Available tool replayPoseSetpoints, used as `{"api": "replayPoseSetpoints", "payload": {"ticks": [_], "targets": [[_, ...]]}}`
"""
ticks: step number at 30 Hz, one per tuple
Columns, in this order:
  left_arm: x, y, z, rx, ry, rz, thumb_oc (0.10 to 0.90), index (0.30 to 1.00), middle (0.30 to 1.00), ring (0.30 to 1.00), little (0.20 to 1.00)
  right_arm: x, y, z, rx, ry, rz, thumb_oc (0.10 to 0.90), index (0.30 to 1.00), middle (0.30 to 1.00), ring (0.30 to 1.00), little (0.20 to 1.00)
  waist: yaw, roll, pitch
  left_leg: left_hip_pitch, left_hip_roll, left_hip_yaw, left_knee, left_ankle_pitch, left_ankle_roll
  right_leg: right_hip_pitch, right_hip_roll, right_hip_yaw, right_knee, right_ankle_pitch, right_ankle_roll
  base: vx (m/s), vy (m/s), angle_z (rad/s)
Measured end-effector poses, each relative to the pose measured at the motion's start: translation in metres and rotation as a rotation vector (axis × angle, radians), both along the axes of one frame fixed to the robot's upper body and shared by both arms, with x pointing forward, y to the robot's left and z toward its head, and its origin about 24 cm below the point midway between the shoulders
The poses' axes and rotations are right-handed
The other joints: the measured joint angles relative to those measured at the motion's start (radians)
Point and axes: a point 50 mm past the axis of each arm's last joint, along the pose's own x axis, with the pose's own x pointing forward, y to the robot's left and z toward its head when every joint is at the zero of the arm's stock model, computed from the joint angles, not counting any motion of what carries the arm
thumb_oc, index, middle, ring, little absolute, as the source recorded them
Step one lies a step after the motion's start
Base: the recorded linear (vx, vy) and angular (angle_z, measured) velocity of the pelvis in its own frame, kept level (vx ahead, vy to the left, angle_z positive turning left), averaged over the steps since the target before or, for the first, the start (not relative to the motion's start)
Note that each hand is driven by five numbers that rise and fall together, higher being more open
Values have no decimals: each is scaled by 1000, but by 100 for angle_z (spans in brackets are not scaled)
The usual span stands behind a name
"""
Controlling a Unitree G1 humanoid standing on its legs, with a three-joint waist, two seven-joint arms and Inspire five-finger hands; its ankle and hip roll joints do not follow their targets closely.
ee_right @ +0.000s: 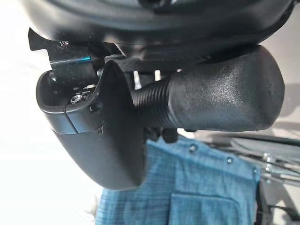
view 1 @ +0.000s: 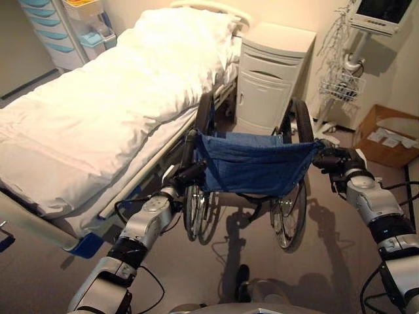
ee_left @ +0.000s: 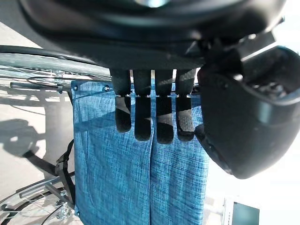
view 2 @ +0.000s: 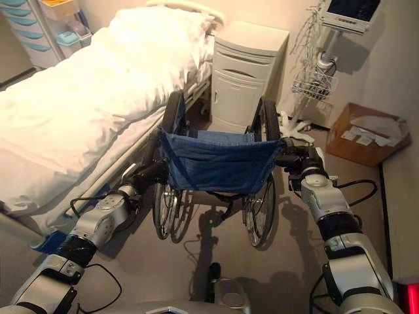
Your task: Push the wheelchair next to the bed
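Only right hand gripping wheelchair (view 1: 252,167) push handle: left hand (view 1: 190,174) fingers (ee_left: 154,117) closed with no handle in them, right hand (view 1: 332,160) clenching its grip (ee_right: 220,93). Wheelchair sitting just beside bed (view 1: 91,111), facing cabinet (view 1: 272,78). Push step nearly finishing; next probably nudging closer alongside, then releasing

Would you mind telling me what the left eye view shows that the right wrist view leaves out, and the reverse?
The left eye view takes in the white bed, the bedside cabinet, the cardboard box, the wheelchair's wheels and the left hand at its left side. The right wrist view gives a close look at the right hand wrapped round the ribbed black push handle. Both show the wheelchair's blue fabric backrest and the right hand on that handle.
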Motion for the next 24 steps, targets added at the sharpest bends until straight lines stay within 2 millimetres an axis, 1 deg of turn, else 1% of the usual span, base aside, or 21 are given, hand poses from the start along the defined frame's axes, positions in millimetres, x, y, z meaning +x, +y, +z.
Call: {"api": "replayPoseSetpoints", "payload": {"ticks": [1,2,3,4,5,6,7,8,9,11,12,13,14,15,17,18,19,20,21,23,24], "targets": [[0,1,1,-2,-3,8,400,300,300,300,300,1,1,1,2,-3,2,400,300,300,300,300,1,1,0,-9,7,14,30,-11,-12,12,12,-5,-8,-6,-25,88,-162,13],[1,2,1,-3,-3,19,400,300,300,300,300,2,3,1,5,-7,6,400,300,300,300,300,2,1,0,-18,15,31,68,-18,-24,23,20,-6,-12,-16,-40,93,-176,13],[0,4,-1,-3,5,29,400,300,300,300,300,3,5,1,6,-6,9,400,300,300,300,300,3,-7,1,-50,15,39,156,-32,-46,37,16,-7,-18,-28,-56,91,-153,7],[0,4,-3,-4,14,37,400,300,300,300,300,3,6,-1,3,-1,9,400,300,300,300,300,5,-12,1,-76,14,45,220,-40,-56,49,11,-4,-25,-29,-60,85,-90,-4],[-2,5,-9,-3,36,54,400,300,300,300,300,3,9,-3,-8,6,15,400,300,300,300,300,15,-9,1,-98,17,57,322,-40,-57,81,11,0,-34,-38,-72,109,-56,-7],[-4,7,-13,1,50,65,400,300,300,300,300,3,12,-4,-9,10,20,400,300,300,300,300,18,-7,2,-130,23,54,419,-41,-61,104,12,3,-39,-48,-88,130,-8,-12],[-7,9,-16,-1,59,75,400,300,300,300,300,3,15,-6,-12,15,23,400,300,300,300,300,20,-9,1,-182,39,58,506,-53,-78,123,18,12,-50,-52,-95,95,30,-12],[-8,11,-16,-5,59,82,400,300,300,300,300,4,17,-6,-15,14,28,400,300,300,300,300,26,-9,1,-189,44,60,495,-53,-79,128,23,20,-53,-55,-99,147,93,-21],[-9,13,-16,-4,52,87,400,300,300,300,300,5,19,-6,-20,10,32,400,300,300,300,300,31,-7,1,-203,52,60,455,-52,-79,138,36,27,-63,-57,-102,136,105,-26],[-10,15,-15,-6,50,91,400,300,300,300,300,5,22,-7,-14,12,33,400,300,300,300,300,46,-8,1,-210,46,55,342,-47,-75,150,46,51,-81,-57,-102,139,112,-28],[-9,16,-14,-7,48,98,400,300,300,300,300,6,24,-6,-13,6,34,400,300,300,300,300,50,-7,2,-216,41,54,251,-45,-73,154,47,55,-85,-58,-103,151,113,-20],[-9,16,-14,-9,46,97,400,300,300,300,300,5,24,-7,-13,6,31,400,300,300,300,300,49,-7,2,-218,36,50,158,-33,-71,162,47,60,-99,-54,-97,133,98,-15],[-9,16,-14,-13,43,96,400,300,300,300,300,5,24,-7,-14,6,30,400,300,300,300,300,50,-5,3,-220,37,50,129,-18,-68,163,48,62,-99,-57,-101,141,121,-12],[-9,14,-14,-22,38,91,400,300,300,300,300,5,22,-7,-17,7,26,400,300,300,300,300,50,-1,5,-231,44,50,115,19,-64,168,49,62,-98,-62,-102,106,104,-20],[-9,11,-14,-28,32,72,400,300,300,300,300,3,19,-7,-20,11,18,400,300,300,300,300,50,18,5,-209,47,47,78,51,-52,176,52,60,-93,-73,-83,147,146,-19],[-9,11,-13,-30,29,68,400,300,300,300,300,3,18,-6,-22,9,16,400,300,300,300,300,45,23,5,-203,47,48,66,78,-47,175,51,61,-90,-76,-75,129,122,-20],[-9,10,-13,-31,26,64,400,300,300,300,300,2,17,-6,-23,8,15,400,300,300,300,300,39,30,4,-185,46,59,39,110,-30,178,46,60,-89,-78,-62,98,88,-25],[-8,10,-12,-32,23,62,400,300,300,300,300,2,17,-6,-25,5,16,400,300,300,300,300,36,39,0,-179,43,62,18,152,0,177,44,56,-85,-81,-49,113,109,-28],[-8,11,-11,-31,21,62,400,300,300,300,300,2,17,-6,-22,5,15,400,300,300,300,300,31,36,-2,-174,36,64,9,151,-2,178,36,56,-82,-84,-41,103,109,-15],[-6,12,-8,-30,8,65,400,300,300,300,300,0,17,-5,-7,-11,13,400,300,300,300,300,9,35,-5,-147,15,70,-39,170,22,179,18,58,-83,-82,-12,77,104,-2],[-5,12,-7,-31,3,66,400,300,300,300,300,0,17,-4,-6,-16,13,400,300,300,300,300,4,34,-5,-145,9,70,-46,171,24,178,14,58,-85,-79,-10,70,108,-1]]}}
